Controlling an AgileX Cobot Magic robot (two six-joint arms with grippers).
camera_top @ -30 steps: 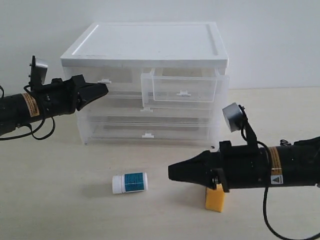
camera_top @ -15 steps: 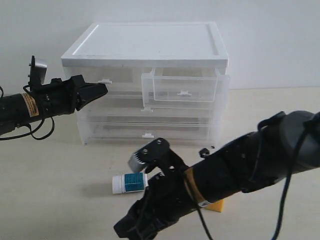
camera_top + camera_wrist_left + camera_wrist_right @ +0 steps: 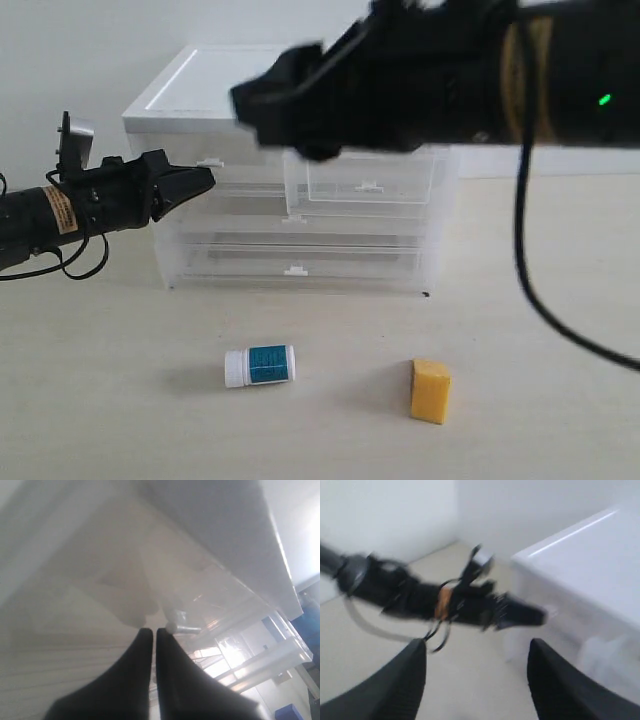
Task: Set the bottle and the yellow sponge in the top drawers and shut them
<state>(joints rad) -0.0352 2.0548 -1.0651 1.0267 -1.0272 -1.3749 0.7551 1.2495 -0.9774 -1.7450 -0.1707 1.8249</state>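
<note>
So the right gripper just swung way up from down by the yellow sponge. It now fills the top of the frame, fingers spread wide, carrying nothing. The sponge is still at lower right on the table and the bottle lies lower centre, so nothing's stowed yet imo. The right top drawer sits pulled out. The left gripper hasn't budged, tips pressed together at the shut left top drawer. Pale beige tabletop, plain white wall.

A plain white wall rises along the far edge of the pale beige bench. The light is soft and even, laying only faint shadows on the bench's matte top.
</note>
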